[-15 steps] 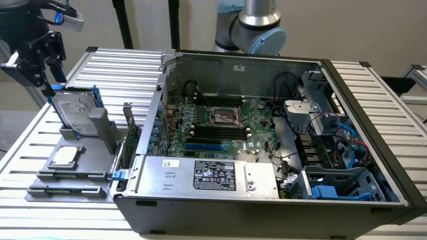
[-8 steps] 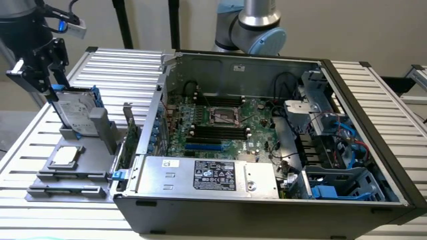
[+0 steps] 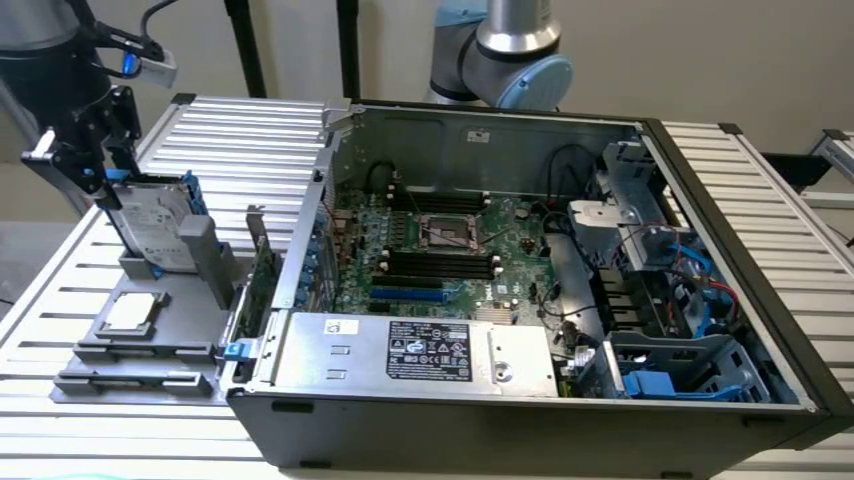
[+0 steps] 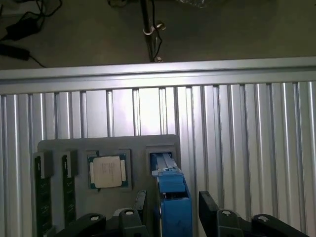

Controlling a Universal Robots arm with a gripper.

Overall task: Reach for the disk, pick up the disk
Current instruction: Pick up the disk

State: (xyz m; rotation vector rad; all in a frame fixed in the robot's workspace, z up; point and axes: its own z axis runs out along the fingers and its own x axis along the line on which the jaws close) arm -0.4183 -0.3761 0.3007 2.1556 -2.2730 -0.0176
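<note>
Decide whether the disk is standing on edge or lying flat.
On edge: the disk stands upright in a slot of the grey tray, between the jaws.

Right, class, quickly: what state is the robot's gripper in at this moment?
Gripper: open, fingers either side of the upright disk, with gaps showing.

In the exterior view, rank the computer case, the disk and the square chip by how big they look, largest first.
1. computer case
2. disk, standing upright
3. square chip, smallest though it lies nearer the camera
</note>
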